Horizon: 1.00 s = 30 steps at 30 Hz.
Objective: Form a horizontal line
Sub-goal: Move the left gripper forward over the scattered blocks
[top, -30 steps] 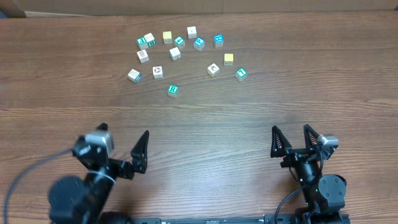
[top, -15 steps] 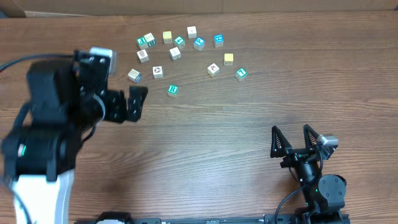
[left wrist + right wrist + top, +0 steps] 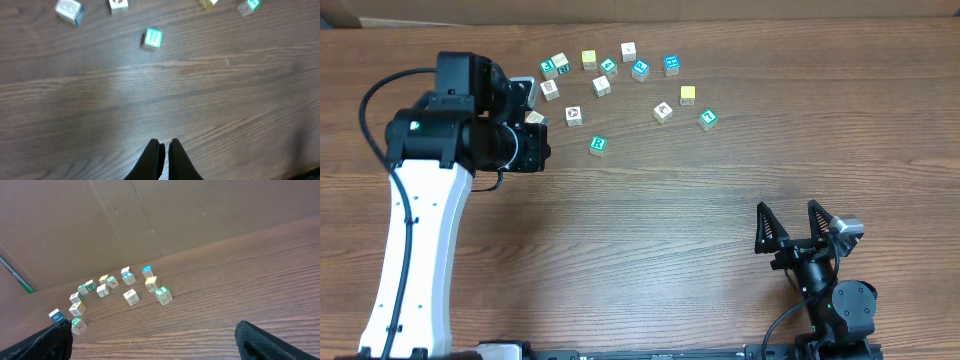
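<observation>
Small white-faced cubes [image 3: 574, 116] lie scattered at the far middle of the table, mixed with teal-faced and yellow ones and not in a row. One white cube [image 3: 535, 120] is partly under my left arm. My left gripper [image 3: 535, 152] hangs above the table beside the cluster's left end. In the left wrist view its gripper [image 3: 162, 143] is shut with nothing between the fingers, and a teal cube [image 3: 152, 38] lies ahead of the tips. My right gripper [image 3: 790, 225] rests open at the near right, far from the cubes. In the right wrist view this gripper [image 3: 155, 340] holds nothing.
Teal-faced cubes [image 3: 598, 145] and yellow cubes [image 3: 687, 95] sit among the white ones. A brown cardboard wall [image 3: 150, 215] stands behind the table's far edge. Bare wood [image 3: 670, 220] stretches between the cubes and the arms' bases.
My left arm has swung up from the near left edge to the cluster's left side, and its jaws have gone from open to shut. The right arm has not moved.
</observation>
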Motion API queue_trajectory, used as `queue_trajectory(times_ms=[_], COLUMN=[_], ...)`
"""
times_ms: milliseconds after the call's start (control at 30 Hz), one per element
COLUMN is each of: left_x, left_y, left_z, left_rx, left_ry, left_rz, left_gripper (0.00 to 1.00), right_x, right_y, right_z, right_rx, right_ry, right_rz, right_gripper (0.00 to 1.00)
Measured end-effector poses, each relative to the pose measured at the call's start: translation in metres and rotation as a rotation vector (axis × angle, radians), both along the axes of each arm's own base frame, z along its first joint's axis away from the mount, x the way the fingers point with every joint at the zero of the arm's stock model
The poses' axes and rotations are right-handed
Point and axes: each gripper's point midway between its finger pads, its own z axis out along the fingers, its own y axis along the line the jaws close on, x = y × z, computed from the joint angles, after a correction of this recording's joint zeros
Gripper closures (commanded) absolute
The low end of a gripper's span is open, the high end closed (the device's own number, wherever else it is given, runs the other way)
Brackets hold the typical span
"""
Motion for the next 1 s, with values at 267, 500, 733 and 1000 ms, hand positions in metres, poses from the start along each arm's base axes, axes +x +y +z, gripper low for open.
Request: queue_trajectory(times_ms=[267,500,733,1000], left_x=[0.0064,0.0059,0.0061,0.0105], left_y=[-0.0029,-0.0045,-0.0045,0.0019], left_z=[-0.0121,-0.0117,-0.0116,-0.0123], left_rx=[-0.019,-0.03,-0.03,-0.014], left_ry=[0.041,0.045,0.044,0.045], left_rz=[0.01,0.013,0.013,0.081], left_gripper=[0.51,0.33,0.26,0.16], right_x=[0.0,0.0,0.0,0.0], right_y=[0.0,0.0001,0.0001,0.0001], right_z=[-0.0001,0.0002,0.0001,0.0], right_rx=[0.0,0.0,0.0,0.0], right_ry=[0.0,-0.001,0.0,0.0], right_rz=[0.0,0.0,0.0,0.0], right_gripper=[0.0,0.0,0.0,0.0])
